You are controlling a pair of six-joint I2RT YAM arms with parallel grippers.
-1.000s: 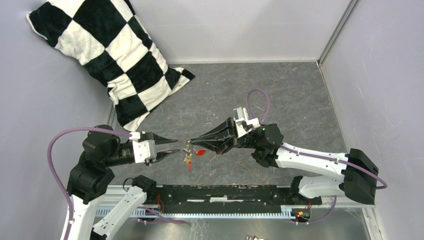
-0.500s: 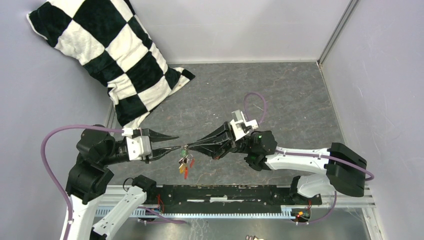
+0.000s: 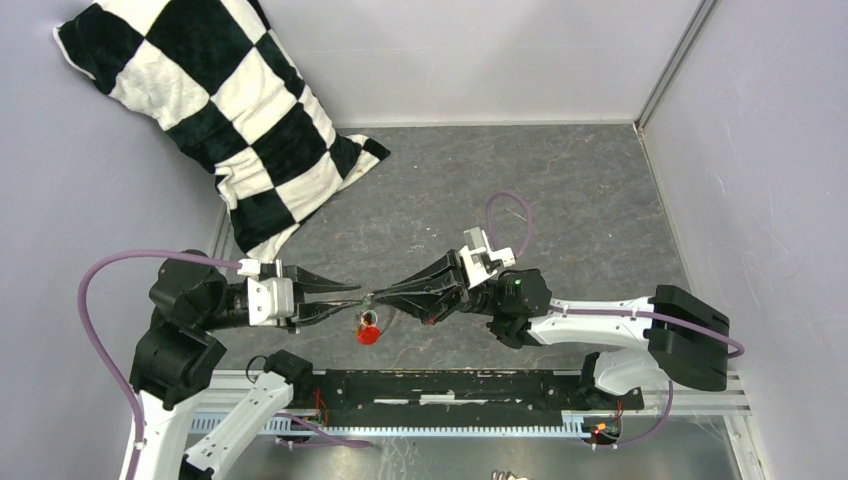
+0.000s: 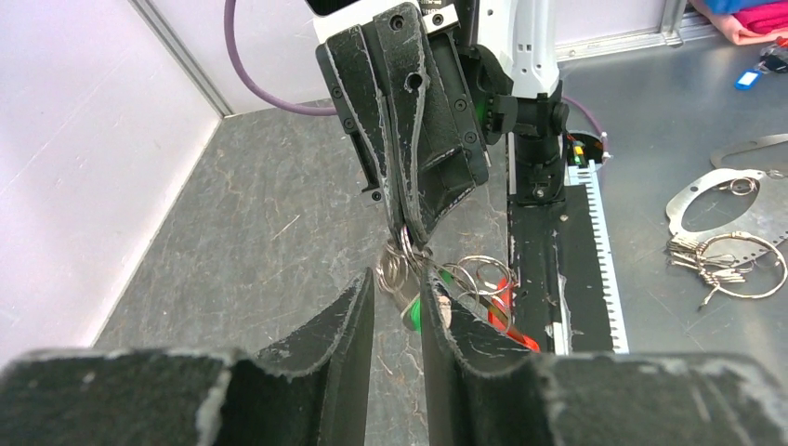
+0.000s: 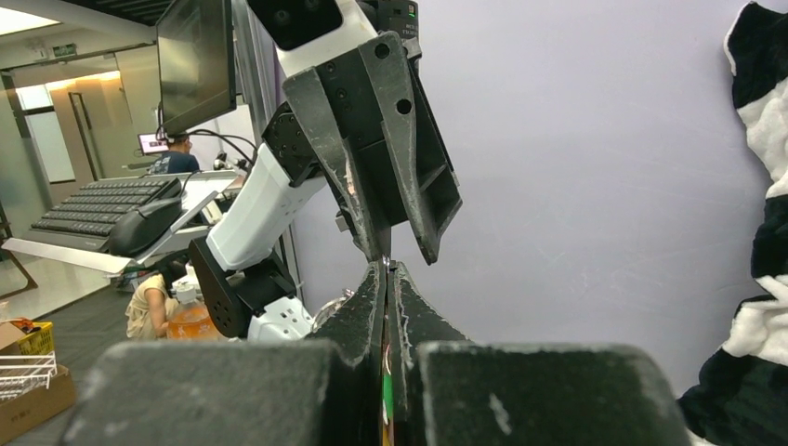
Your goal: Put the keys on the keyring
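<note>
Top external view: the two arms meet tip to tip over the near part of the grey surface (image 3: 560, 200), the left pincer (image 3: 352, 297) reaching in from the left and the right pincer (image 3: 377, 297) from the right. The keyring (image 3: 368, 318) hangs just below the point where they meet, clear of the surface, with a red blob at its lower end. A black-and-white checked pillow (image 3: 230, 120) leans in the far left corner, well apart from both arms.

From the left wrist, the right pincer (image 4: 409, 237) comes down from above with its jaws clenched on the top of the keyring (image 4: 398, 265), and the silver coils dangle from its tips. The left pincer (image 4: 398, 288) stands with its fingers (image 4: 353, 321) a narrow gap apart. The lowest coil and a green key head (image 4: 415, 318) sit in that gap. Whether the fingers press on the ring or only flank it cannot be told. The red strap (image 4: 509, 321) and further silver loops hang to the right of the left pincer, outside its gap.

From the right wrist, the right pincer (image 5: 387, 279) shows its fingers pressed together, with the left pincer (image 5: 402, 257) directly opposite, tips nearly touching.
</note>
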